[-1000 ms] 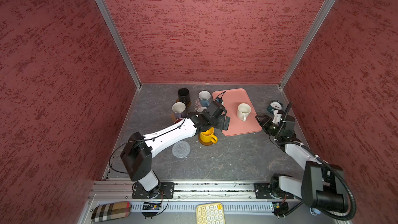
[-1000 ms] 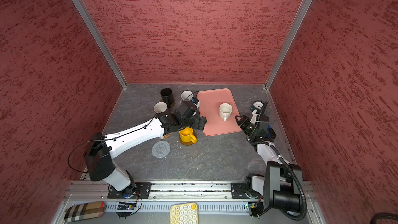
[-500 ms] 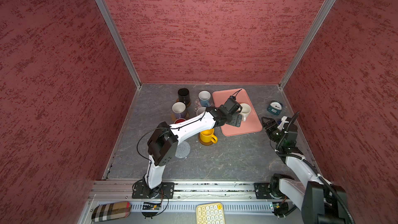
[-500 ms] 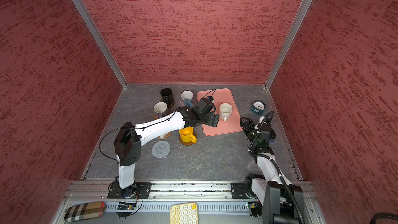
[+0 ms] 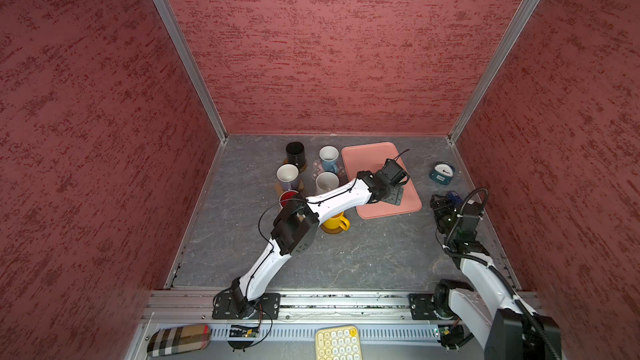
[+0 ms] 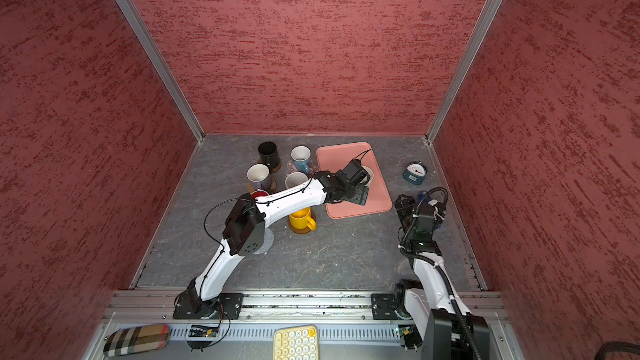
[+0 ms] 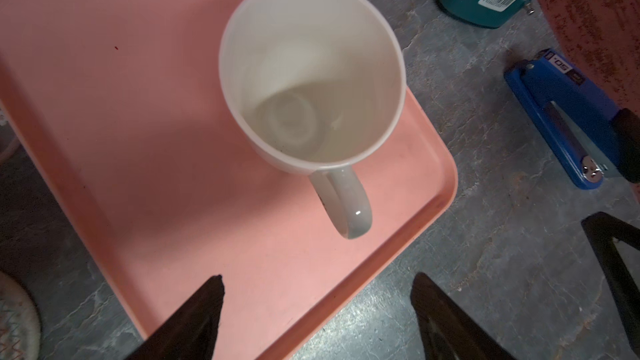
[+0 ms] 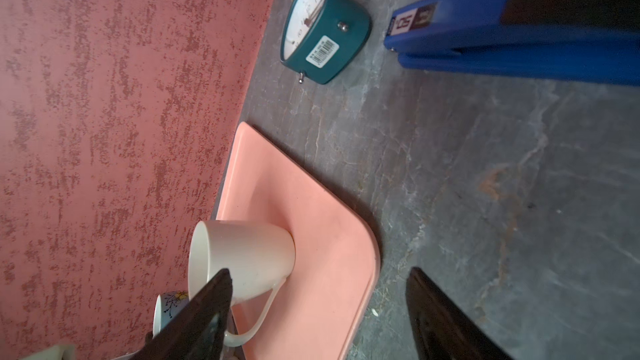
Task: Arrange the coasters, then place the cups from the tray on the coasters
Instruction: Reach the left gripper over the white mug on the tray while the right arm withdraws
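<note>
- Large flat pink rectangular tray (image 7: 121,133) is lying under the left gripper (image 7: 317,278).
- Left gripper is hovering w/ fingers spread, nothing btwn.
- Right gripper (image 8: 320,271) is also gaping, empty, tray ahead of it.
- Cream handled ceramic mug (image 7: 311,74) is standing upright on tray, just ahead of left gripper, handle pointing toward it.

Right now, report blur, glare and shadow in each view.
Left wrist view: the cream cup is slightly smeared, with a glint on its handle. Right wrist view: the blue stapler is soft and corners darken. Both top views: evenly lit, sharp, walls splayed by a wide lens.
</note>
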You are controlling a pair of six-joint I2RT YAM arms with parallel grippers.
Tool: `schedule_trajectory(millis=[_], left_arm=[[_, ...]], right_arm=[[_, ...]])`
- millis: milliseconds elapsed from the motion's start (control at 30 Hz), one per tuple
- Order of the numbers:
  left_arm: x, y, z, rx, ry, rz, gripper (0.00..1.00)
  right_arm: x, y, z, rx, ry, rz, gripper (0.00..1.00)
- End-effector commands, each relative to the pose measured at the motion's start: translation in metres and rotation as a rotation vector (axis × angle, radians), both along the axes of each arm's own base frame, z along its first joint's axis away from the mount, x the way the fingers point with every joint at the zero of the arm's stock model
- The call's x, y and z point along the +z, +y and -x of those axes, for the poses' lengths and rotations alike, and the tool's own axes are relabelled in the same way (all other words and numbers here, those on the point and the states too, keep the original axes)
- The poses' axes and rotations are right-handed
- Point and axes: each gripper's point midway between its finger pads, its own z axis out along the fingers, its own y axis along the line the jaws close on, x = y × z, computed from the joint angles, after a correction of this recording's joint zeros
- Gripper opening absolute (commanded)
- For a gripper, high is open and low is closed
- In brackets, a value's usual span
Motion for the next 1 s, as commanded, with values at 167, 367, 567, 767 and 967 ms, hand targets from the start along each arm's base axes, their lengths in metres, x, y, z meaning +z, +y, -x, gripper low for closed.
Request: schedule_trajectory(millis=[167,367,567,767,967], left_arm=[[-0.01,-0.005,-0.013,0.05,-0.001,-0.029,0.83],[-0.015,-0.001,-0.022,0.077,-0.014,-0.042,0.77],[-0.022,0.004,-0.03,0.092,-0.007,-0.052,0.63],[-0.023,0.007,-0.034,0.103,-0.016,-0.063,0.54],[-0.023,0.008,-0.037,0.105,-0.021,-0.061,0.42]], right_arm=[[-0.009,-0.001,0.0,-0.065,0.056,-0.008,0.81],[-0.014,0.002,0.0,-0.068,0.079,-0.006,0.82],[-0.012,0.006,-0.002,-0.052,0.073,0.001,0.82],[-0.01,0.008,-0.003,-0.043,0.072,0.009,0.82],[-0.009,0.011,-0.005,-0.03,0.065,0.01,0.82]])
